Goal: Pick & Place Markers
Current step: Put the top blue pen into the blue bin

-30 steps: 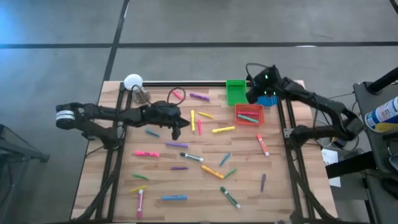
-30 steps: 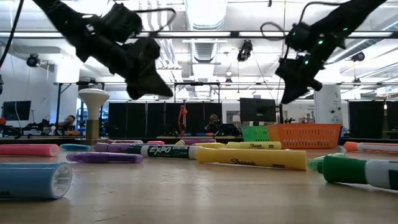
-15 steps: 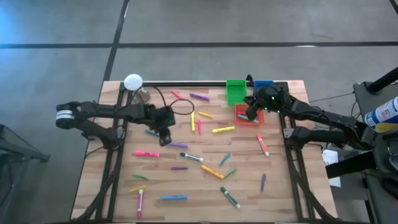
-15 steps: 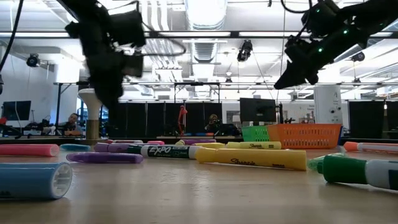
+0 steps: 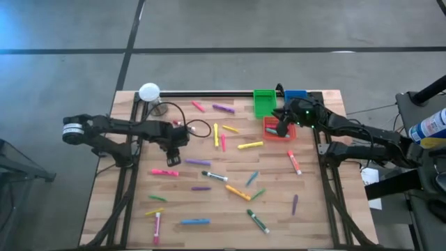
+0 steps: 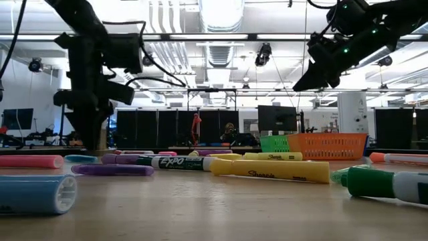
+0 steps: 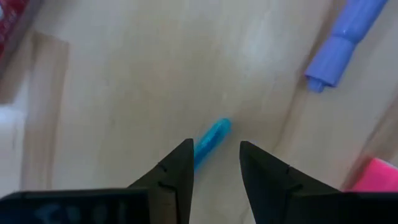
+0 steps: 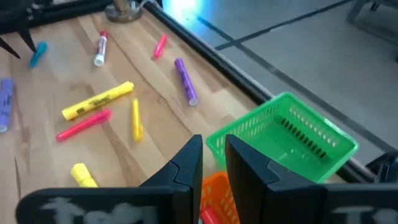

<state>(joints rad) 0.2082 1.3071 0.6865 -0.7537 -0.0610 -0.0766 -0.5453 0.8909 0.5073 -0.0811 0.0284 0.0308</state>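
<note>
Now the left gripper (image 7: 215, 163) points down at the tabletop (image 5: 230, 209) with its fingers parted and nothing between them, the blue marker (image 7: 208, 142) lying on the wood just ahead of the tips, in line with the gap. From above, that arm reaches in from the left edge and ends at the left-centre of the table. The right gripper (image 8: 212, 163) hangs over the orange-red bin (image 5: 278, 128) near the far right corner, beside the green bin (image 5: 263, 102) (a blue bin (image 5: 295, 95) sits just behind); its fingers stand narrowly apart, and whether they hold anything I cannot tell.

A second ago the left gripper was further toward the middle of the table and nearly closed; it has since swung back to the left and opened. The right arm, then raised over the blue bin, has come forward over the orange-red one.

Markers (image 5: 209, 178) in pink, yellow, purple, green, blue and orange lie scattered flat across the wood-grain surface. A white-topped stand (image 5: 148, 92) sits at the far left corner. Beyond the table the low camera sees a large hall with ceiling lights, dark curtains and monitors.
</note>
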